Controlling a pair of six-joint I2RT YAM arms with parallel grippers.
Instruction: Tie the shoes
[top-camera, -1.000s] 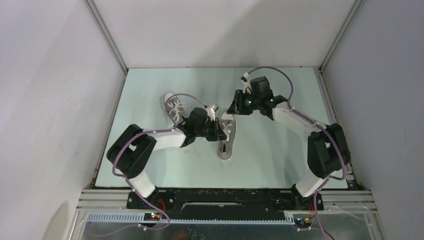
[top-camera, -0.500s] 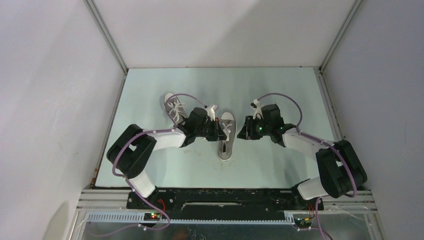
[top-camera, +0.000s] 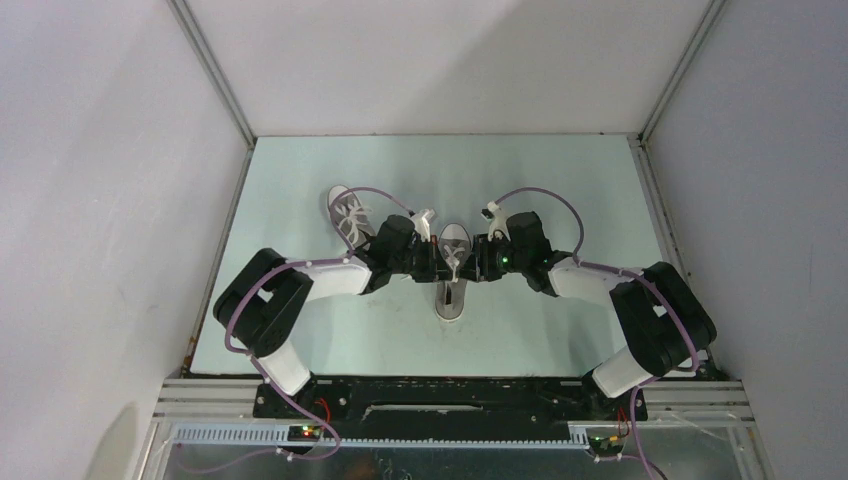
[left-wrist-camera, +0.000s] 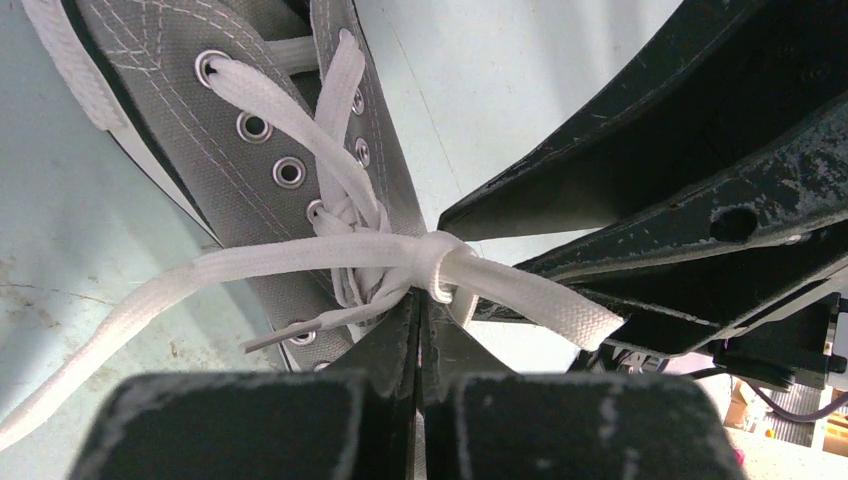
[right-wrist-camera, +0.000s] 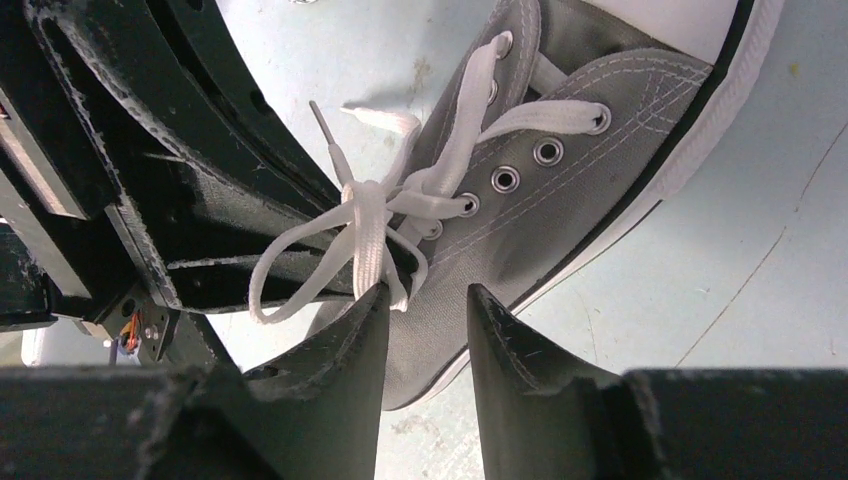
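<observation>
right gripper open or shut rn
Open: the right gripper has a gap between its fingers, grey shoe showing through.

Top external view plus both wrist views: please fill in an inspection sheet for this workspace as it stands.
Surface: pale green tabletop, lightly scuffed and stained.
Job's things: two grey canvas sneakers with white toe caps. The far-left sneaker lies apart, untouched. The middle sneaker sits between both grippers, its white laces knotted once, no finished bow seen.
Clutter: nothing seen.
Grippers: left gripper shut at the lace crossing, pinch on the lace unclear. Right gripper open, tips at the sneaker's laced side.
Cables: purple cables loop above both wrists.
Surroundings: plain pale walls, aluminium frame rails.
</observation>
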